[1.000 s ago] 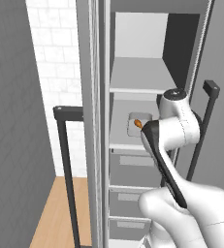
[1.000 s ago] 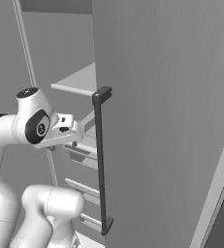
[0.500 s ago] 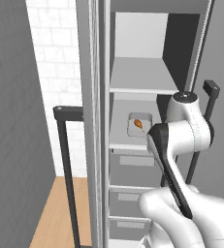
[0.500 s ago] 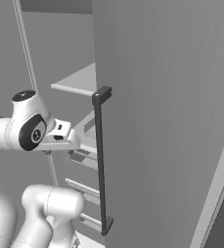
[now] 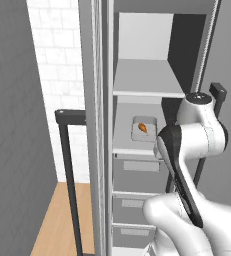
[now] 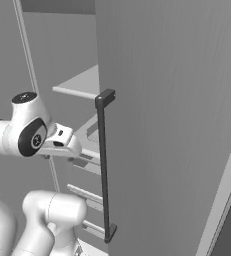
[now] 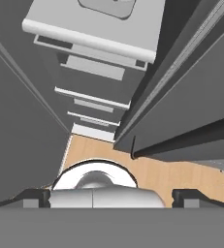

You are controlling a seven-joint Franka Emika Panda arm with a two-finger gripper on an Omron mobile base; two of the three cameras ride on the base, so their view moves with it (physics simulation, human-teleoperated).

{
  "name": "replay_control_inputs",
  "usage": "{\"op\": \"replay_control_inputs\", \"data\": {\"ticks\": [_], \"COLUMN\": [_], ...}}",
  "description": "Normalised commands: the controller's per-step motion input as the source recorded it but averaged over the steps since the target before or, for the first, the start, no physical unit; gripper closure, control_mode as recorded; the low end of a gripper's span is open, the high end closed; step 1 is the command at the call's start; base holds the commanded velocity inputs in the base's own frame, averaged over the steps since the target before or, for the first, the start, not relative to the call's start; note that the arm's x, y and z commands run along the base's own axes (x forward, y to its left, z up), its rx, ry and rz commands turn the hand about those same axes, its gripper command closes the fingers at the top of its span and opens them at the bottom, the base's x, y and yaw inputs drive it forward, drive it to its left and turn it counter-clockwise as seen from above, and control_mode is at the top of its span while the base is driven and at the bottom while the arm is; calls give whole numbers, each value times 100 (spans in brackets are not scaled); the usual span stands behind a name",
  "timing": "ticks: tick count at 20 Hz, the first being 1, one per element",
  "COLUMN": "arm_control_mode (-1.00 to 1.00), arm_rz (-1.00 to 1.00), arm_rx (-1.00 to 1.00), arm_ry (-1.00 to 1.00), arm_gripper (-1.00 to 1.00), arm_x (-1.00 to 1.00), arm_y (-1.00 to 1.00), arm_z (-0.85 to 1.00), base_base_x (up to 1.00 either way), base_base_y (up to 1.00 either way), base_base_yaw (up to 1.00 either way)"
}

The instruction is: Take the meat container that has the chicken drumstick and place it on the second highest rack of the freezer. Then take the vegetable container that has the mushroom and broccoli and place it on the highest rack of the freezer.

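At the centre of the left base view, the meat container (image 5: 144,129) with the orange chicken drumstick (image 5: 143,127) sits on the second rack (image 5: 132,150) of the open freezer, under the top rack (image 5: 147,92). Right of it, the white arm (image 5: 194,135) bends in front of the racks. Below the container, drawer fronts (image 5: 134,172) stack downward. Near the top edge of the hand view, the container's pale corner (image 7: 108,5) lies on the rack, set back from its edge, with wooden floor (image 7: 147,169) lower down. At that view's bottom corners the gripper (image 7: 111,196) stands spread wide, pinching nothing. Across the right base view, the door's dark handle (image 6: 104,165) runs vertically at centre.
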Motion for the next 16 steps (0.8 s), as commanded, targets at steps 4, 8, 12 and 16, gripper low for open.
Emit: {"op": "replay_control_inputs", "data": {"ticks": [4,8,12,16], "arm_control_mode": [-100,-100,-100,100], "arm_rz": [0,0,0,0], "arm_rx": [12,0,0,0], "arm_ry": [0,-1,-1,0], "arm_gripper": [-100,-100,-100,-100], "arm_x": [-26,-11,-6,-1], "arm_y": [0,3,0,0], "arm_z": [4,0,0,0], "base_base_x": [0,0,0,-18], "base_base_y": [0,0,0,0], "base_base_yaw": [0,0,0,0]}}
